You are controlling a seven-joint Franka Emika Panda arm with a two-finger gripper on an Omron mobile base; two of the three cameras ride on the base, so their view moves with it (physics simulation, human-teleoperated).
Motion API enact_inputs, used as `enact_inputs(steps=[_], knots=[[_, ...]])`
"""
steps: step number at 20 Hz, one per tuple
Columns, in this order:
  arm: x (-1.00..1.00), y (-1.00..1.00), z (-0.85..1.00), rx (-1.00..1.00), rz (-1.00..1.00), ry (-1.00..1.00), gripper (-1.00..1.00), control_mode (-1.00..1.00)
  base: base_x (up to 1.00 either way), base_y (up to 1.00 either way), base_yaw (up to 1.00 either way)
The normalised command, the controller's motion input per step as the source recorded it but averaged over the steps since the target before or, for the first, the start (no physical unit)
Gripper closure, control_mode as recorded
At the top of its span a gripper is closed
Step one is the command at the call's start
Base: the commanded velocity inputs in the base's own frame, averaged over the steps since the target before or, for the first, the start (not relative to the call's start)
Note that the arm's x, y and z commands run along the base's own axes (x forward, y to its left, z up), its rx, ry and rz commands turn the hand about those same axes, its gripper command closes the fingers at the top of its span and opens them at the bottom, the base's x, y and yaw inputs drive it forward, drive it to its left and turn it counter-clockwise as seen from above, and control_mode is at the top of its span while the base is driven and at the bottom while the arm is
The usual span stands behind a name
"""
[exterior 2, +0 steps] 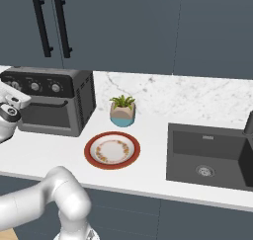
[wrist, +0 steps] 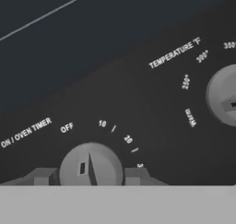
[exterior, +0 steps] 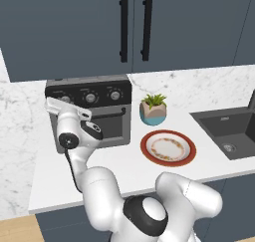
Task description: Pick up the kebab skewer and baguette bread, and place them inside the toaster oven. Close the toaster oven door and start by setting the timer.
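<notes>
White marble table (exterior: 114, 171) carries toaster oven (exterior: 107, 117) right at claw (wrist: 90, 176); potted plant (exterior: 153, 109) beside oven, red-rimmed plate (exterior: 168, 148) nearer; sink (exterior: 229, 131) farthest from claw.

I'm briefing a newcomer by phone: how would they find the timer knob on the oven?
Look at the toaster oven on the white counter, left of the potted plant. Three round silver knobs sit along its black top panel. The timer knob is the leftmost, labelled ON / OVEN TIMER, between the gripper fingertips.
</notes>
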Motion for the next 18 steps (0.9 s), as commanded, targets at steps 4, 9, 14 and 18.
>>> enact_inputs(steps=[4, 9, 14, 18], knots=[[-0.05, 0.0, 0.0, 0.29, 0.0, 0.0, 1.0, -1.0, 0.0, 0.0, 0.0], [-0.03, 0.0, 0.0, 0.31, 0.0, 0.0, 1.0, -1.0, 0.0, 0.0, 0.0], [-0.01, 0.0, 0.0, 0.32, 0.0, 0.0, 1.0, -1.0, 0.0, 0.0, 0.0], [-0.01, 0.0, 0.0, 0.36, 0.0, -0.01, 1.0, -1.0, 0.0, 0.0, 0.0]])
